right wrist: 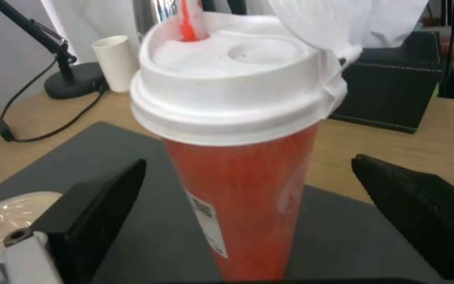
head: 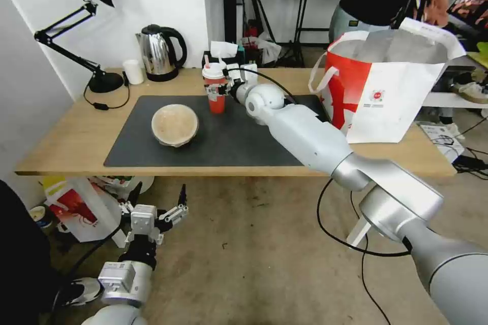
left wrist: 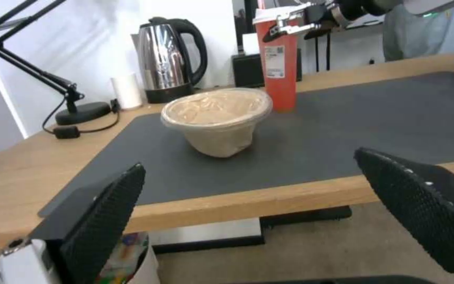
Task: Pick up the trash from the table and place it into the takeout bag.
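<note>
On the dark mat (head: 244, 142) of the table (head: 66, 137) stands a red lidded cup (head: 216, 92) with a straw. My right gripper (head: 226, 86) is open around it, and in the right wrist view its gripper (right wrist: 248, 161) has one black finger on each side of the cup (right wrist: 242, 189), not touching. A beige round bowl (head: 175, 124) sits on the mat nearer the front. The takeout bag (head: 386, 86) stands open at the table's right end. My left gripper (head: 159, 190) hangs open in front of the table's front edge, facing the bowl (left wrist: 216, 118).
Along the back edge stand a black desk lamp (head: 96, 76), a steel kettle (head: 160, 53), a small white cup (head: 133, 71) and a black tissue box (head: 218, 56). A smaller white bag (head: 81, 208) sits on the floor under the left end. A person stands behind the takeout bag.
</note>
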